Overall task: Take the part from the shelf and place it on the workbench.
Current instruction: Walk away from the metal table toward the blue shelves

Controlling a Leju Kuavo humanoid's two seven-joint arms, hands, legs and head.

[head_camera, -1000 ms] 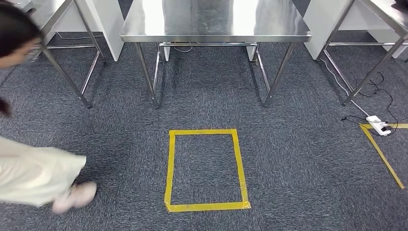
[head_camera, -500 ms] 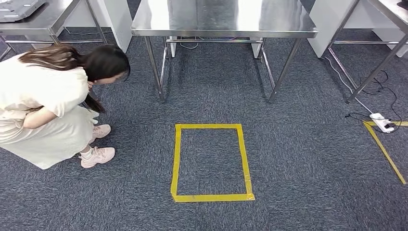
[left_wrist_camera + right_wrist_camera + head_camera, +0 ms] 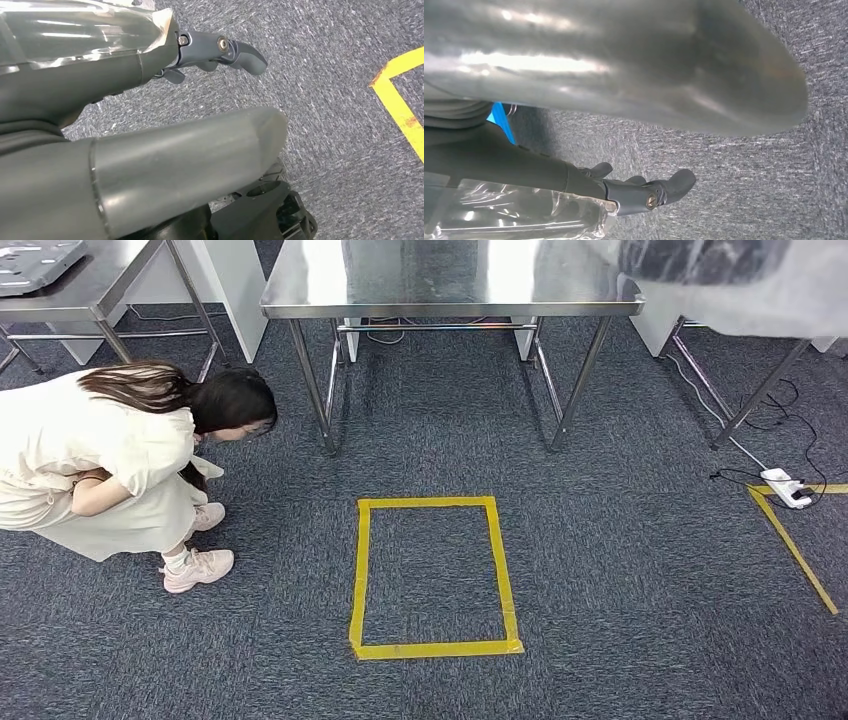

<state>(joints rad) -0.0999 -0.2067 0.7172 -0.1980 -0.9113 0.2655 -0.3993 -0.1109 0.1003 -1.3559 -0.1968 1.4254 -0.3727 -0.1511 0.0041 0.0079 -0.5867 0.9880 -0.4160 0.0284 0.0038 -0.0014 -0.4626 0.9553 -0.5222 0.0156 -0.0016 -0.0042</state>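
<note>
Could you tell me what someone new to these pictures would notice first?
Most striking is the person in a pale dress, crouched on the grey carpet at the left of the head view. Next comes the yellow tape rectangle on the floor in the middle, in front of a steel workbench. A white power strip lies at the right beside more yellow tape.

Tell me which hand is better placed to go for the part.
Right, but only marginally. The left hand and right hand both hang empty over the carpet, but a person crouches on the robot's left, crowding that side.
</note>
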